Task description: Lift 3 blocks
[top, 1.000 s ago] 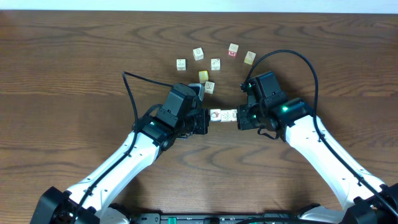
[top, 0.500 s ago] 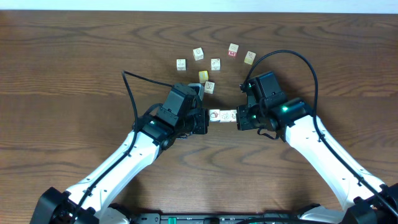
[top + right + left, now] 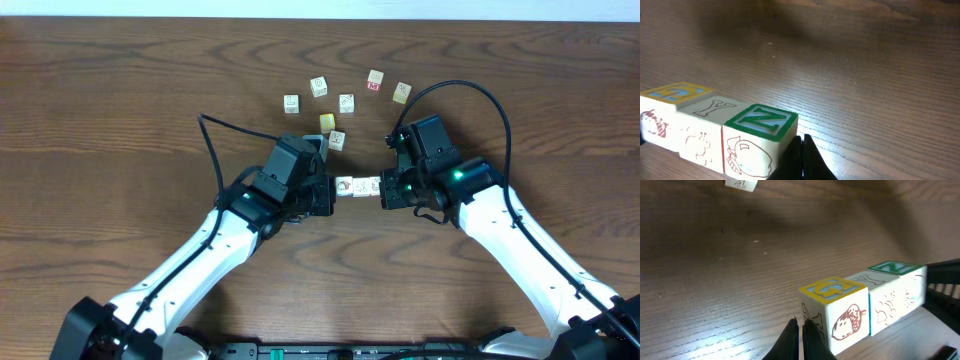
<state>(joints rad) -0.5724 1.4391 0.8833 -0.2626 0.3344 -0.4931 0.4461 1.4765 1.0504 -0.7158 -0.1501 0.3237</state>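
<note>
A: Where is the row of blocks (image 3: 359, 186)?
B: Mid-tabletop (image 3: 120, 120), running left to right between the two arms. The G block (image 3: 837, 312) is at the left end, the Y block (image 3: 885, 300) in the middle and the N block (image 3: 760, 137) at the right end. Faces touch, no gaps.
A: Left pincer (image 3: 333, 190)?
B: Clenched, fingers together with nothing between them. Its tip butts against the outer face of the G block.
A: Right pincer (image 3: 384, 187)?
B: Also clenched and empty. Its tip is pressed on the outer face of the N block, so the row is squeezed end to end.
A: Is the row off the wood?
B: Yes, held up between the two pincers.
A: Other items?
B: A yellow cube (image 3: 327, 122) sits just beyond the left arm's wrist. More loose cubes (image 3: 346, 102) are scattered farther back.
</note>
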